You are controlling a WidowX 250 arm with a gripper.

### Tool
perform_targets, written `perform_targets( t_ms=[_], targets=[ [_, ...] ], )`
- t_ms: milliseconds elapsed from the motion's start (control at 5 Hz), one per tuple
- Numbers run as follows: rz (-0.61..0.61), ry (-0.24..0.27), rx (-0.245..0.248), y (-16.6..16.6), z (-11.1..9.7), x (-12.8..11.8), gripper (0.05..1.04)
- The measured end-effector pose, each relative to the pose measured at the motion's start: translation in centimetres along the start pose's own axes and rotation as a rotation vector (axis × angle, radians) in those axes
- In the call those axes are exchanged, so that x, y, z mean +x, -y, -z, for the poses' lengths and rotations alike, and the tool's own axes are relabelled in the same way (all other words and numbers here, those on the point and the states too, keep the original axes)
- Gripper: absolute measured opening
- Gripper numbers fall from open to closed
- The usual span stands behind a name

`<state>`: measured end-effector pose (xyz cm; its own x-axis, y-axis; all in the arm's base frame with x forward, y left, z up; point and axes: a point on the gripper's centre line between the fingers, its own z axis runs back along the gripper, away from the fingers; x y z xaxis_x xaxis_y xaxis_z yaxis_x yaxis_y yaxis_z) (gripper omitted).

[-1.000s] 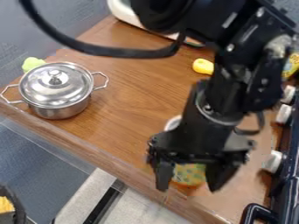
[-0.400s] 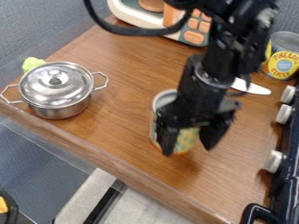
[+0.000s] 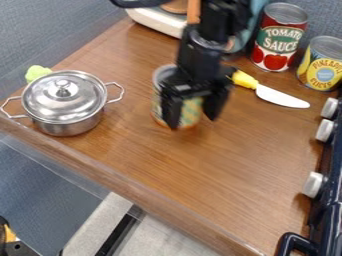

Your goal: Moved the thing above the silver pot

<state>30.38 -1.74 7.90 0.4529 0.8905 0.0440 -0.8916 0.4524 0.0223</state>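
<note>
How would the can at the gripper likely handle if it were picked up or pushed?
The can looks like rigid metal, so it probably won't flex. Its smooth, round side could slip in a loose grip. Being upright and taller than wide, it might tip if pushed near the rim.

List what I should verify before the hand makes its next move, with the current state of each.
1. Can between the fingers of the hand: not ok, it is behind the open fingers.
2. Can roughly upright: ok.
3. Can's base lifted off the counter: cannot tell.
4. Can over the silver pot: not ok, it is to the pot's right in the view.
5. Lid on the pot: ok.
6. Knife apart from the can: ok, off to its right in the view.
</note>
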Motion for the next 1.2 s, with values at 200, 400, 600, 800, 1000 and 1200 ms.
perform_targets(
  t_ms=[200, 400, 600, 800, 1000, 1200],
  targets=[
    [-0.091, -0.012, -0.003, -0.3, 0.3, 3.8, 0.999],
    [-0.167, -0.019, -0.001, -0.4, 0.3, 7.9, 0.999],
    [-0.213, -0.002, 0.016, -0.1, 0.1, 11.4, 0.999],
    [-0.231, 0.002, 0.014, 0.2, -0.3, 13.5, 0.999],
    [-0.220, 0.008, 0.013, 0.0, -0.3, 13.8, 0.999],
    [-0.197, 0.059, -0.039, -0.8, -3.3, 12.8, 0.999]
  ],
)
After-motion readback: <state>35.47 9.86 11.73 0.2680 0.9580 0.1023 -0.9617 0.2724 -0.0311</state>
